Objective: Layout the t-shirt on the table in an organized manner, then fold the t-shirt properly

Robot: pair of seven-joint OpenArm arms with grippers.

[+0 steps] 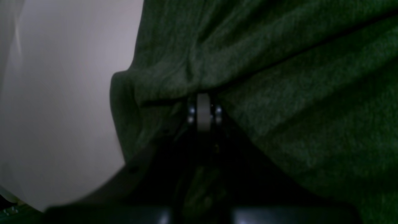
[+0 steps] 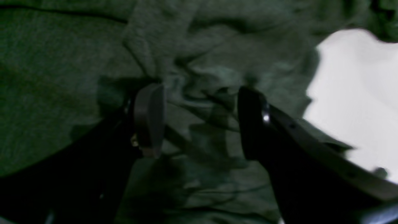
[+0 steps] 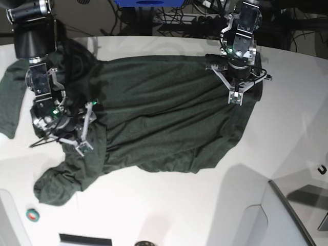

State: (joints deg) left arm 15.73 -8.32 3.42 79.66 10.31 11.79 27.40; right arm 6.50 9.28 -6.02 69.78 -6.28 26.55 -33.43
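L fingers (image 1: 203,102) pressed together, pinching shirt (image 3: 164,113) hem at far-right part of surface (image 3: 205,205). R fingers (image 2: 199,121) spread over bunched cloth nr left edge, holding nothing. Judgement: layout step; R shd re-pinch single layer, then pull apart from L w/ even tension, low, to flatten wrinkles. Shirt lies rumpled, long axis left–right; sleeves toward left edge, hem right.

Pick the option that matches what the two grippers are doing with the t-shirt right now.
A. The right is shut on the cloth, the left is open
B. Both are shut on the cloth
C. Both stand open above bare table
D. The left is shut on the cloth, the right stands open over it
D: the left gripper has its jaws pinched on a fold of the t-shirt, while the right gripper shows jaws spread apart over wrinkled fabric.
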